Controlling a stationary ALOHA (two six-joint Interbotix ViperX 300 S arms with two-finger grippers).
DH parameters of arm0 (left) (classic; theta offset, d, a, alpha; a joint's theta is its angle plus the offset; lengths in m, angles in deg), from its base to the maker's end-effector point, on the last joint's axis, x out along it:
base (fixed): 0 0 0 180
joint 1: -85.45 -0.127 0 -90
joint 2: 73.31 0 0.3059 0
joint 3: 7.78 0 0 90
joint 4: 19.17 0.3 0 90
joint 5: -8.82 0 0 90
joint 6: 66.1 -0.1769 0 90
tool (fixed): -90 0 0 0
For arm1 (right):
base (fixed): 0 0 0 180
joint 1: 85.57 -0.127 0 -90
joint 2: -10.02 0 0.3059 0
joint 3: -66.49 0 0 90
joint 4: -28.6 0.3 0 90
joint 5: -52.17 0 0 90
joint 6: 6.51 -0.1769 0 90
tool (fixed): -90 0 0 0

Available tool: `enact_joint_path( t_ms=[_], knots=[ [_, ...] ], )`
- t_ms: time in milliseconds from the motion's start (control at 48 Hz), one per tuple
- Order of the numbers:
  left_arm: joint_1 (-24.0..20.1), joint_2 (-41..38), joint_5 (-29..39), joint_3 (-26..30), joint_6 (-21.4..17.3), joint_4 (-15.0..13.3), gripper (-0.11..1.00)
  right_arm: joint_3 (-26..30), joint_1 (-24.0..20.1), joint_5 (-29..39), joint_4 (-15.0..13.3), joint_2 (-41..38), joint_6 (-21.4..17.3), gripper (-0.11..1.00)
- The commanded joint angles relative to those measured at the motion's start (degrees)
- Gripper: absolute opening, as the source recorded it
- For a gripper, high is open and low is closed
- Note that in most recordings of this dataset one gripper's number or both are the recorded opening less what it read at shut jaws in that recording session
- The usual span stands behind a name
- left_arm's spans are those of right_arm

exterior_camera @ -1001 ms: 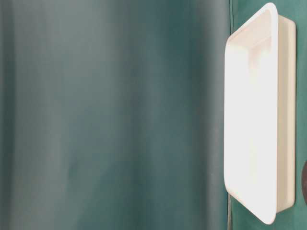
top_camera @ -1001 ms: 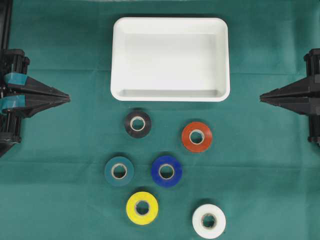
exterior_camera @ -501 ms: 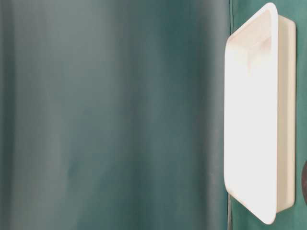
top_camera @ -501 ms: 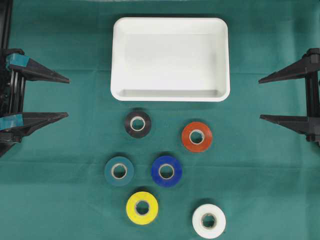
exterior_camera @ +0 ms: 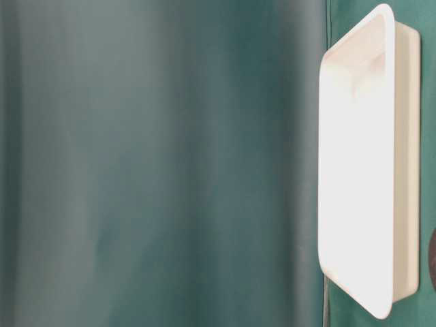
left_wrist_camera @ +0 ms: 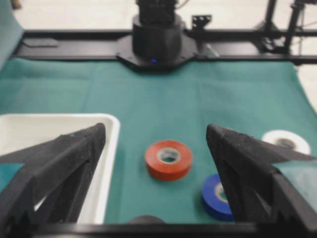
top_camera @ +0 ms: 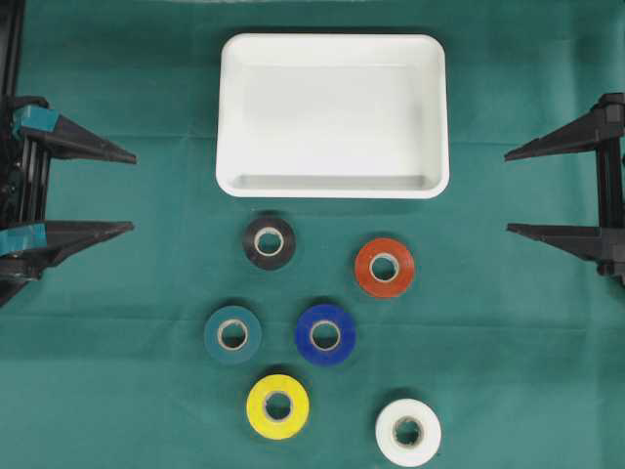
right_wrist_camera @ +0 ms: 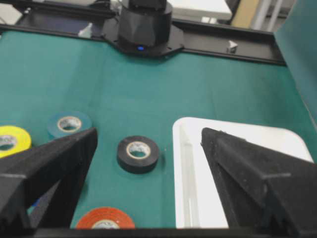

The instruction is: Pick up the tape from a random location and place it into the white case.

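Observation:
The white case [top_camera: 227, 117] stands empty at the top middle of the green cloth; it also shows in the table-level view [exterior_camera: 406, 170], the left wrist view [left_wrist_camera: 106, 163] and the right wrist view [right_wrist_camera: 185, 178]. Several tape rolls lie flat below it: black [top_camera: 269, 242], red [top_camera: 384, 267], teal [top_camera: 232, 335], blue [top_camera: 325, 334], yellow [top_camera: 277, 406], white [top_camera: 407, 431]. My left gripper [top_camera: 132, 191] is open and empty at the left edge. My right gripper [top_camera: 508, 192] is open and empty at the right edge. Both are far from the rolls.
The left wrist view shows the red roll [left_wrist_camera: 168, 159], blue roll [left_wrist_camera: 216, 196] and white roll [left_wrist_camera: 286, 141]. The right wrist view shows the black roll [right_wrist_camera: 138, 153], teal roll [right_wrist_camera: 69, 124], yellow roll [right_wrist_camera: 14, 140] and red roll [right_wrist_camera: 105, 218]. An arm base [left_wrist_camera: 157, 42] stands at the table's far edge.
One second ago both grippers were shut; they opened wide by half a second ago and have held still since. The rolls and case have not moved.

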Motion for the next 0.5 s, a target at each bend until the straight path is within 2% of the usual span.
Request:
enact_joint_path(
  t_ms=[0, 188, 480],
  knots=[
    [1.7, -0.4, 0.3, 1.6, 0.5, 0.0, 0.99, 1.5, 0.1, -0.3, 0.2, -0.3, -0.1, 0.91],
    [5.3, -0.4, 1.4, 1.8, 1.6, 0.0, 0.99, 1.4, 0.1, -0.2, 0.1, -0.3, -0.1, 0.91],
    [5.2, -0.4, 2.3, 2.1, 1.5, -0.1, 0.99, 1.4, 0.1, 0.4, 0.0, -0.4, -0.1, 0.91]
  ],
)
